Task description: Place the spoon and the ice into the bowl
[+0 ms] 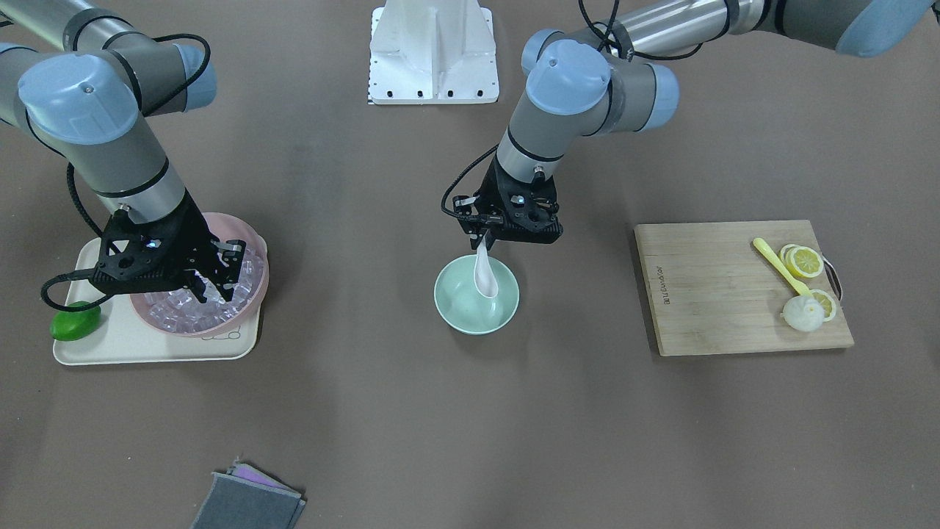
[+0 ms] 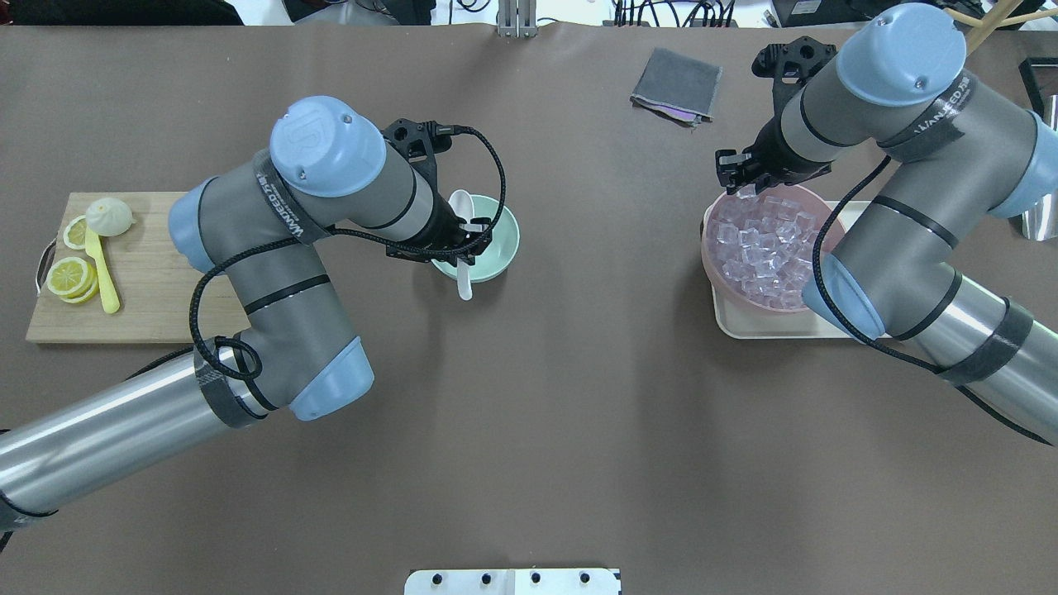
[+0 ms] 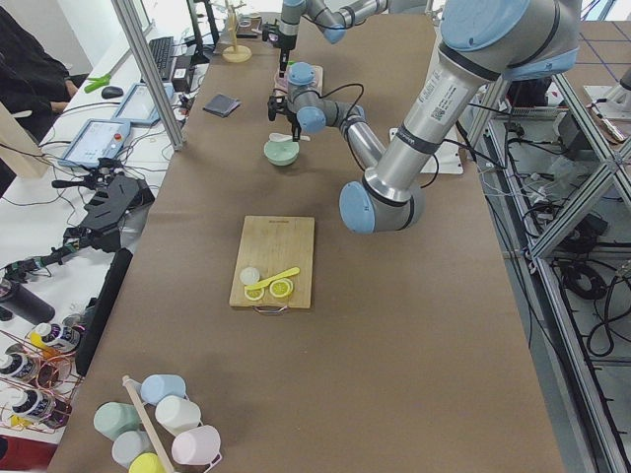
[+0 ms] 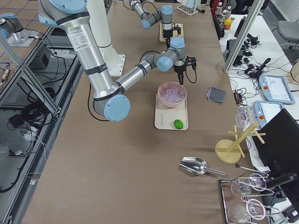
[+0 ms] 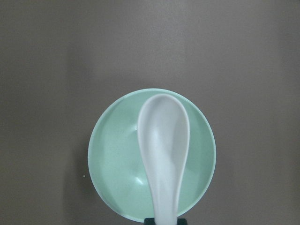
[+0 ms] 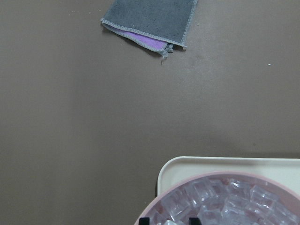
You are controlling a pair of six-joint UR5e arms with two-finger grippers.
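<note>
My left gripper (image 1: 482,246) is shut on the handle of the white spoon (image 1: 485,278). It holds the spoon tilted, with the scoop above the mint-green bowl (image 1: 459,303) at mid-table. The left wrist view shows the spoon (image 5: 164,150) over the bowl (image 5: 112,159). My right gripper (image 1: 214,292) is above the pink bowl (image 1: 250,239) full of clear ice cubes (image 1: 187,314). Its fingers are narrowed around one cube (image 2: 748,192) over the bowl's far edge. Only the fingertips (image 6: 145,220) show in the right wrist view.
The pink bowl stands on a cream tray (image 1: 147,347) with a green lime (image 1: 75,321). A wooden cutting board (image 1: 720,294) carries lemon slices (image 1: 804,261), a yellow utensil (image 1: 780,266) and a white bun (image 1: 802,314). A grey cloth (image 1: 250,503) lies near the operators' edge.
</note>
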